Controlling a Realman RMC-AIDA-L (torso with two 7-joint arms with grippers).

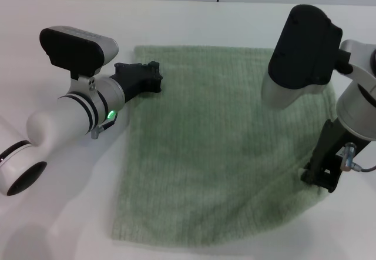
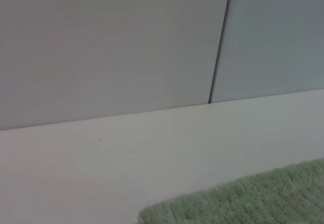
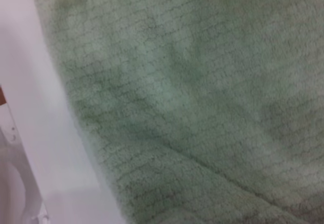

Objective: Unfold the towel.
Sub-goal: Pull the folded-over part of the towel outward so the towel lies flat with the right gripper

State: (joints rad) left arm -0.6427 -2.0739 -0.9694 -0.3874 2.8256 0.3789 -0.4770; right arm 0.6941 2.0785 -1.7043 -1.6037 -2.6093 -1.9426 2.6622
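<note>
**A:** Three views to log. Head view first: what is listed?

**B:** Item one, the towel (image 1: pixel 217 148): pale green, nubby, lying spread on the white table (image 1: pixel 53 213), mostly flat. Its near right corner is rumpled and drawn in, so that edge runs slanted rather than square. Item two, the left gripper (image 1: pixel 154 75): black, held low at the towel's far left corner, its tip over the cloth edge. Whether its fingers are apart or together, I cannot tell. Item three, the right gripper (image 1: pixel 320 179): black, pointing down onto the towel's near right edge, right at the rumpled part. Its fingertips are hidden by its own body; open or closed, I cannot tell, nor whether it pinches the cloth.

**A:** Left wrist view?

**B:** One corner of the towel (image 2: pixel 253 198), fuzzy, lying on the table (image 2: pixel 101 168). Behind it a pale wall (image 2: pixel 101 46) with a dark vertical seam (image 2: pixel 220 46). No fingers in view.

**A:** Right wrist view?

**B:** Towel (image 3: pixel 202 92) filling nearly the whole view, ribbed texture plain, one soft crease running across it. A strip of table (image 3: pixel 30 112) beside its edge. No fingers in view here either.
</note>
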